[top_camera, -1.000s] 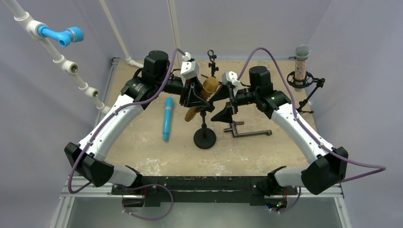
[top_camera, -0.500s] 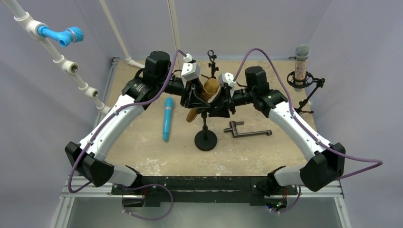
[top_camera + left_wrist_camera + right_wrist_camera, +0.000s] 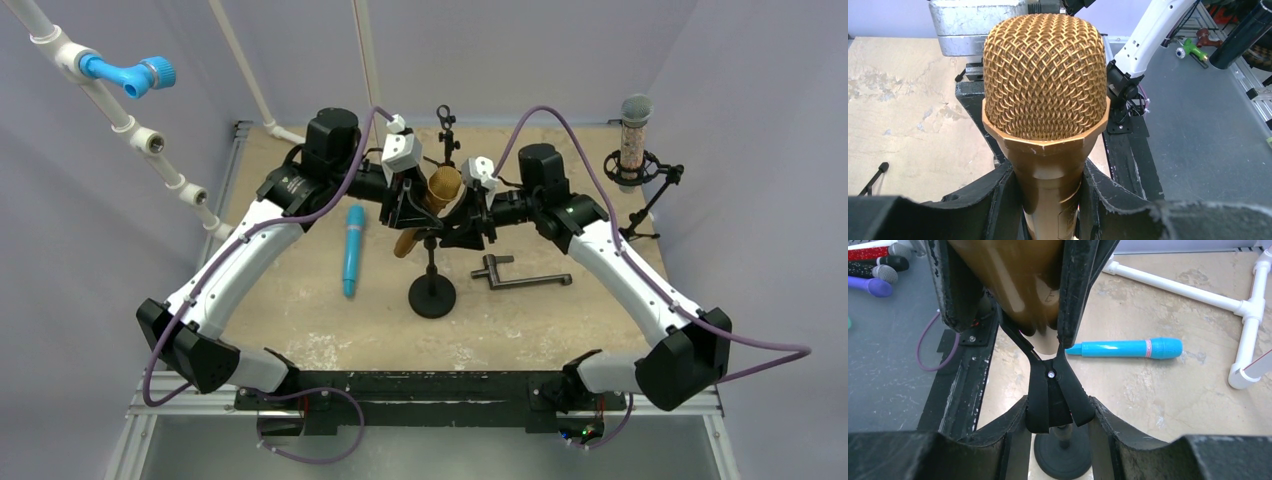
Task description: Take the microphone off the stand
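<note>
Black padded fingers (image 3: 998,200) of the left gripper (image 3: 405,205) are clenched on the gold body of the microphone (image 3: 1045,75), just under its mesh head. In the top view the microphone (image 3: 440,186) sits in the upper centre of the frame, tilted, with its head up and to the right.

The right gripper (image 3: 1055,415) comes from the other side and squeezes the handles of the black clip (image 3: 1050,385), whose upper arms reach up around the microphone's lower end. Under the clip, the stand (image 3: 432,297) has a thin rod and a round base on the table (image 3: 300,320).

Left of the stand lies a blue cylinder (image 3: 352,250), and right of it a black bracket (image 3: 520,277). A second microphone (image 3: 634,135) stands upright at the right edge.
</note>
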Available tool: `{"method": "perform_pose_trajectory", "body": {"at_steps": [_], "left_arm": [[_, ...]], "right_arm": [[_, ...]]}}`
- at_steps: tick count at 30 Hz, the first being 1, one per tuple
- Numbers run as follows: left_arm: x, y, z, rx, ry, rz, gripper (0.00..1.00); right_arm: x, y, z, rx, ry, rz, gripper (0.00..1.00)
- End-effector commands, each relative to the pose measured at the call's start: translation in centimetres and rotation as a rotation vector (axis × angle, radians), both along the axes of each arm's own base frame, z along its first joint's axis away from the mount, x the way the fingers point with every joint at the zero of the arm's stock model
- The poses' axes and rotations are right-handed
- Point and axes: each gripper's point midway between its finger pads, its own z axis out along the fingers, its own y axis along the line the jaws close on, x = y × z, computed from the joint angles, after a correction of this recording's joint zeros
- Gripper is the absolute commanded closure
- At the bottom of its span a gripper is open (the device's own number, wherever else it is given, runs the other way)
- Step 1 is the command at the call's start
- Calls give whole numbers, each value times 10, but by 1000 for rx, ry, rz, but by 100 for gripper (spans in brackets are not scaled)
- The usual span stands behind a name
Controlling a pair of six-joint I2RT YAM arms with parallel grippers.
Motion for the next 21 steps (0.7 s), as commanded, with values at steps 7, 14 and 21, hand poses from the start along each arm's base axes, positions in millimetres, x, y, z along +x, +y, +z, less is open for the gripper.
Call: {"method": "perform_pose_trajectory", "body": {"at_steps": [7,14,21], "left_arm": [[-15,14,35,-40,-138,-18,100],[-13,21,39,-39,-165,4,100],[-15,30,42,-26,-191,20,100]], "right_arm": [[16,-10,-2,-3,-44,-117,100],[20,-13,-7,-12,-33,-147,100],[20,-17,-9,-12,-29,-161,100]]}}
